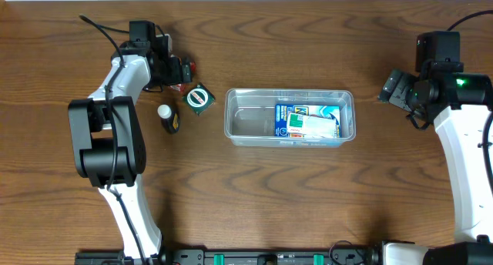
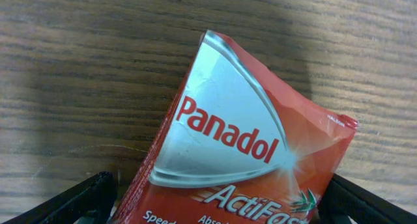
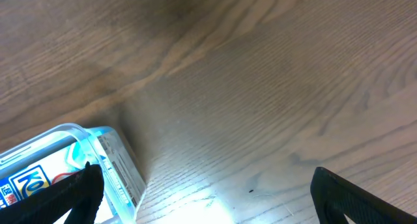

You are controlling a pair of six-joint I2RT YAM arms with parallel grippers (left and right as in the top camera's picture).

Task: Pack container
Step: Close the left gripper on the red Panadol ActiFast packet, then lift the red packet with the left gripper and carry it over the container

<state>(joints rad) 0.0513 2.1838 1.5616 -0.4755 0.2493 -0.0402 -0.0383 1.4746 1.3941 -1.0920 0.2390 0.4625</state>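
The container (image 1: 251, 120), a clear plastic tub, lies at the table's middle with a blue printed packet (image 1: 306, 121) in its right half. My left gripper (image 1: 177, 71) is at the far left, well left of the tub. It stands open over a red Panadol ActiFast packet (image 2: 241, 139) that lies flat on the wood between its fingers (image 2: 71, 201). My right gripper (image 1: 393, 88) hovers right of the tub, open, with bare wood between its fingers (image 3: 352, 198). The tub's corner (image 3: 114, 162) shows at the lower left of the right wrist view.
A square green-and-white item (image 1: 199, 98) lies just left of the tub. A small dark bottle with a white cap (image 1: 168, 119) lies below it. The green-and-white item sits between the left gripper and the tub.
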